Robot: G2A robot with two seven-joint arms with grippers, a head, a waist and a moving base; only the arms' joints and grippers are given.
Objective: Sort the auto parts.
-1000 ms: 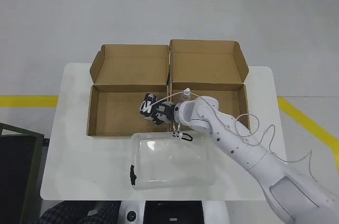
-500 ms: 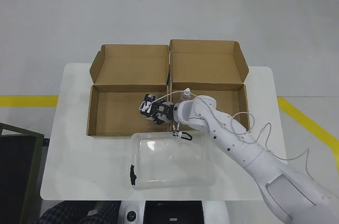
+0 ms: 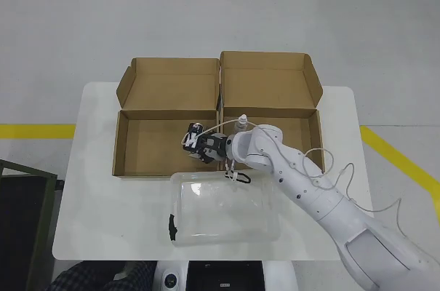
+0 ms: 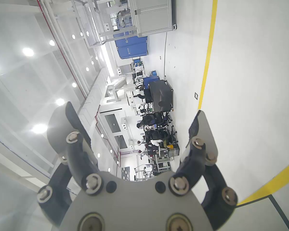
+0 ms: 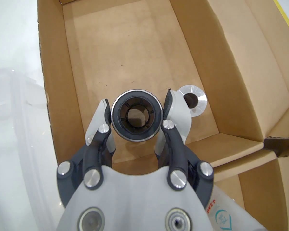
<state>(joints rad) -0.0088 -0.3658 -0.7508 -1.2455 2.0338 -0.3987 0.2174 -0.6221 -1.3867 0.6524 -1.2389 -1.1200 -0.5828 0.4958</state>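
Beneath the right jaws: one white desk [image 3: 96, 204] on a pale grey floor; one yellow floor line [image 3: 30, 131] runs behind it on both sides.

Ahead of the left jaws: an open factory hall with rows of ceiling lights, one aluminium-framed enclosure [image 4: 144, 8], blue cabinets [image 4: 131, 46] and a yellow floor stripe [image 4: 208, 49].

Left jaws: spread wide, nothing between them, facing the hall.

Cardboard boxes, count two, side by side and touching, lids folded back. The left box [image 3: 150, 149] lies directly under the right jaws, which sit near the wall it shares with the right box [image 3: 292, 125].

Bearing [image 5: 136, 114], count one: a short cylinder, dark inside with a bright metal rim. It sits between the right jaws, which are closed partway so that both pads press its sides, and it is over the floor of the left box.

Silver flanged disc [image 5: 193, 99], count one, with a round centre hole: on the left box's floor, just beside one right jaw and partly hidden by it.

Clear plastic bin [image 3: 205, 218], count one: on the desk on the near side of the right jaws, against the near walls of the boxes.

Black part [image 3: 173, 227], count one: at the bin's left edge, well apart from the right jaws.
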